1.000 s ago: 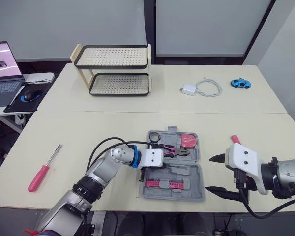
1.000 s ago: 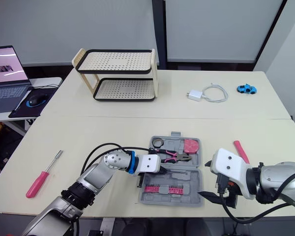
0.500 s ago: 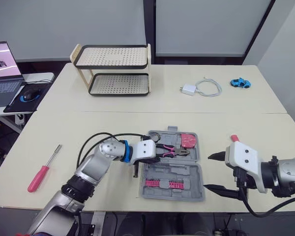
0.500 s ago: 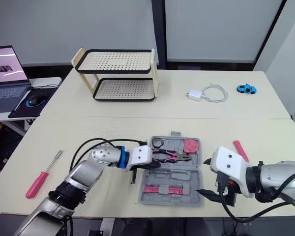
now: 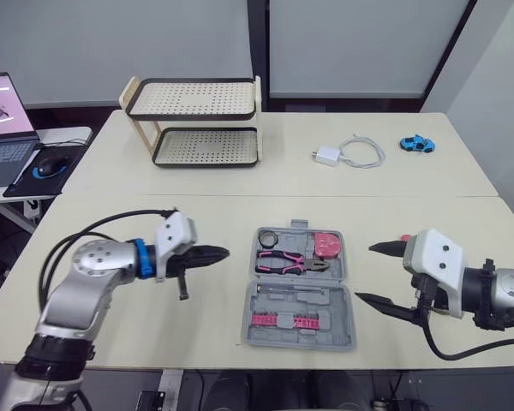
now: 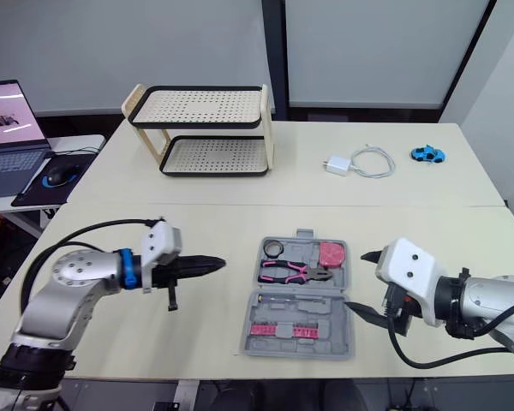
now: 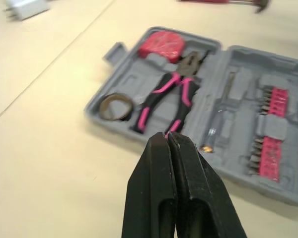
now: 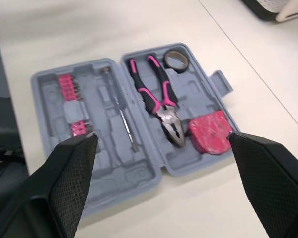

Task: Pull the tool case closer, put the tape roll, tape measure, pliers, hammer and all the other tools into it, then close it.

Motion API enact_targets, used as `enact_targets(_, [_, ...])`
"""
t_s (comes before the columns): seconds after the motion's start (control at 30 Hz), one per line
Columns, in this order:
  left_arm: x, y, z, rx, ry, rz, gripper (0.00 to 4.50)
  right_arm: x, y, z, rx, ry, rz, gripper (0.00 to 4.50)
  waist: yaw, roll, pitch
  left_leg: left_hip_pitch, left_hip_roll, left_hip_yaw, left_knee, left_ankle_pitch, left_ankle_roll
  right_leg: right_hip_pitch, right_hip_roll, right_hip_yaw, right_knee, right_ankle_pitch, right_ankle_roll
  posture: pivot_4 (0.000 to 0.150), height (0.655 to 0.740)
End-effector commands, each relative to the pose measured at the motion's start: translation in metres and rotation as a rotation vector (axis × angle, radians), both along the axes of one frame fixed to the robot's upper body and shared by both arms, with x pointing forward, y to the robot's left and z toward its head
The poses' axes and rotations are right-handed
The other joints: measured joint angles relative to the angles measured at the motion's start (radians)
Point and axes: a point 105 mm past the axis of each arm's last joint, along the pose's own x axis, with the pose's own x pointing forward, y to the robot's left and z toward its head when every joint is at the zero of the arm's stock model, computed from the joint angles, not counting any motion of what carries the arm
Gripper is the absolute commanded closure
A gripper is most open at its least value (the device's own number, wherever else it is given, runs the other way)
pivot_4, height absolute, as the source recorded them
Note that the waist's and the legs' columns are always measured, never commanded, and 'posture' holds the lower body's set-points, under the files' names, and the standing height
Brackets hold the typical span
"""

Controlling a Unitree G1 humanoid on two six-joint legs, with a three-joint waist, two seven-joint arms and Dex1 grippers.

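The grey tool case [image 5: 338, 291] lies open on the table in front of me. In its far half sit the tape roll [image 5: 268, 237], the pink-handled pliers [image 5: 289, 262] and the red tape measure [image 5: 329, 245]. The near half holds a slim metal tool [image 8: 120, 111] and pink bits [image 5: 283, 321]. My left gripper [image 5: 216, 253] hovers left of the case, shut and holding nothing, its fingers [image 7: 154, 163] pressed together. To the right of the case, my right gripper [image 5: 368, 272] stands open. The hammer [image 7: 258, 5] lies to the right of the case, behind the right gripper.
A two-tier perforated rack [image 5: 197, 120] stands at the back left. A white charger with cable [image 5: 330, 156] and a blue toy car [image 5: 418, 144] lie at the back right. A laptop [image 5: 4, 111] and mouse [image 5: 47, 164] sit on a side desk at the far left.
My left gripper has drawn back to the left, away from the pliers, which now lie in the case. The right gripper has shifted slightly right and farther from me.
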Motion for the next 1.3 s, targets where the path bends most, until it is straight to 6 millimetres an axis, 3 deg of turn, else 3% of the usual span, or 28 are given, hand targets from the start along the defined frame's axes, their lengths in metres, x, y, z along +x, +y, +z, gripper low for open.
enact_targets(0.03, [0.011,0.049,0.015,-0.049,-0.063,0.255,4.46,0.003,-0.024,0.01,-0.001,-0.081,-0.093,0.0,-0.001,0.0,0.0,0.0,0.0,0.0,0.0,0.0,0.0,0.0,0.0,0.0,0.0,0.0,0.0,0.15,0.74])
enact_targets(0.17, [0.012,0.12,0.013,-0.084,-0.085,0.586,4.46,0.0,-0.06,0.01,0.016,-0.103,-0.249,0.0,-0.002,0.0,0.0,0.002,0.0,0.0,-0.001,0.0,0.0,0.0,0.0,0.001,0.0,0.0,0.0,0.15,0.74])
enact_targets(0.3, [-0.005,0.187,0.001,-0.054,-0.068,0.839,4.46,-0.013,-0.102,-0.001,-0.008,-0.091,-0.392,0.0,-0.003,-0.001,0.0,0.004,-0.001,0.002,-0.003,0.0,0.0,0.0,0.0,0.002,0.001,0.0,0.0,0.15,0.74])
enact_targets(0.4, [-0.018,0.218,-0.004,-0.032,-0.056,0.964,4.46,-0.023,-0.122,-0.008,-0.029,-0.072,-0.451,0.0,-0.004,-0.001,-0.001,0.005,-0.001,0.002,-0.004,0.0,0.0,0.0,0.0,0.002,0.0,0.0,0.0,0.15,0.74])
enact_targets(0.5, [-0.037,0.243,-0.012,0.002,-0.013,1.033,3.89,-0.033,-0.136,-0.017,-0.047,-0.051,-0.488,0.0,-0.005,-0.002,-0.001,0.006,0.0,0.003,-0.004,0.0,0.0,0.001,0.0,0.003,0.0,0.0,0.0,0.15,0.74])
enact_targets(0.67, [-0.083,0.263,-0.023,0.139,0.157,0.956,2.28,-0.047,-0.145,-0.025,-0.108,0.053,-0.406,0.0,-0.011,-0.003,-0.002,0.01,0.001,0.007,-0.008,0.0,0.0,0.002,0.0,0.005,0.0,0.0,0.0,0.15,0.74])
enact_targets(0.77, [-0.109,0.275,-0.016,0.213,0.25,0.899,1.33,-0.051,-0.159,-0.023,-0.172,0.115,-0.35,0.0,-0.011,-0.004,-0.002,0.014,0.001,0.01,-0.008,-0.001,0.001,0.006,0.0,0.005,-0.001,0.0,0.0,0.15,0.74])
enact_targets(0.9, [-0.125,0.283,-0.003,0.272,0.332,0.849,0.06,-0.047,-0.168,-0.01,-0.201,0.166,-0.291,0.0,-0.006,-0.003,-0.002,0.018,0.001,0.013,-0.008,-0.001,0.001,0.011,0.0,0.003,-0.002,-0.001,0.0,0.15,0.74])
enact_targets(1.3, [-0.129,0.278,-0.006,0.302,0.395,0.772,0.02,-0.043,-0.174,0.004,-0.237,0.268,-0.225,0.0,-0.009,-0.003,-0.001,0.017,0.002,0.013,-0.008,-0.002,0.003,0.011,0.0,0.003,-0.002,-0.001,0.0,0.15,0.74])
